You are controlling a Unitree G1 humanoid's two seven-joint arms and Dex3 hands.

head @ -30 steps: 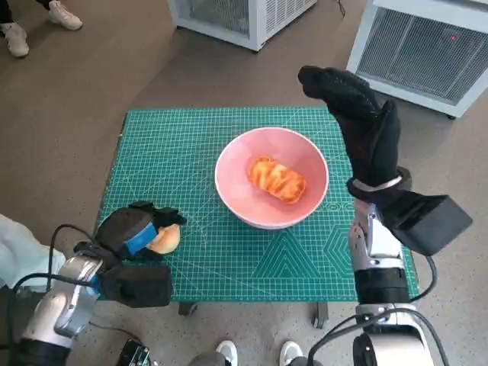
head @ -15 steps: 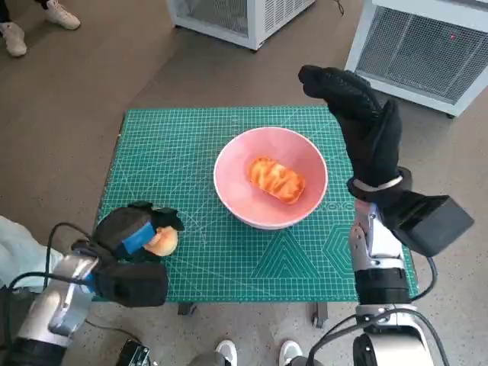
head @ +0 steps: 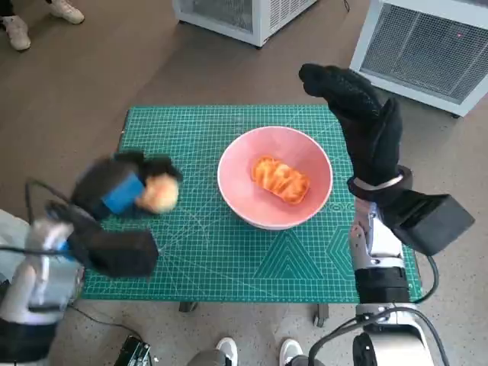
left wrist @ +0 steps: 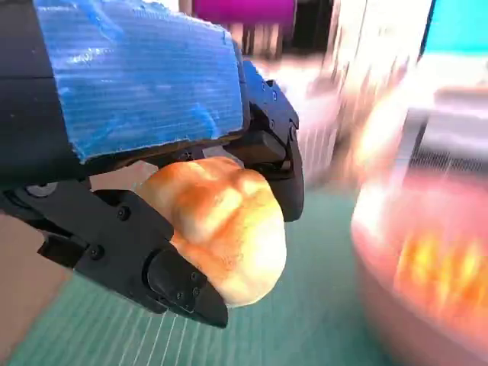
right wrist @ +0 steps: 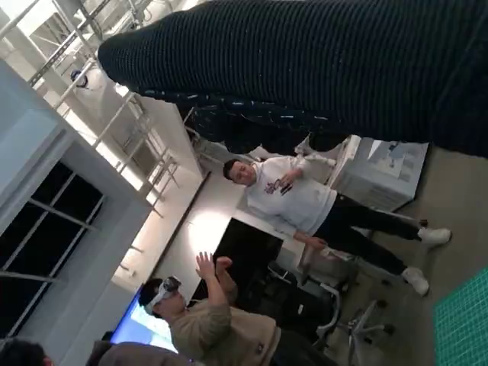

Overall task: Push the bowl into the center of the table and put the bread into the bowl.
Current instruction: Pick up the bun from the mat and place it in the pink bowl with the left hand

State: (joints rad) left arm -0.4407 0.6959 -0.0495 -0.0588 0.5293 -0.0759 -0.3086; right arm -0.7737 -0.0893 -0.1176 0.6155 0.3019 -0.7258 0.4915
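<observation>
A pink bowl (head: 245,197) stands near the middle of the green cutting mat (head: 198,252), with an orange glazed bread (head: 280,178) lying inside it. My left hand (head: 114,187), blurred by motion, holds a pale round bread roll (head: 158,194) in the air left of the bowl. In the left wrist view the roll (left wrist: 221,225) sits between the black fingers (left wrist: 179,286), and the bowl (left wrist: 415,282) shows blurred beside it. My right hand (head: 358,114) is raised over the mat's far right corner with nothing in it.
White cabinets with grilles (head: 423,46) stand on the floor beyond the table. A person's shoes (head: 229,352) show at the near table edge. The right wrist view shows two people (right wrist: 305,206) in the room.
My left hand has lifted the bread roll off the mat's near left part and carried it up and toward the far side. The right hand has stayed raised.
</observation>
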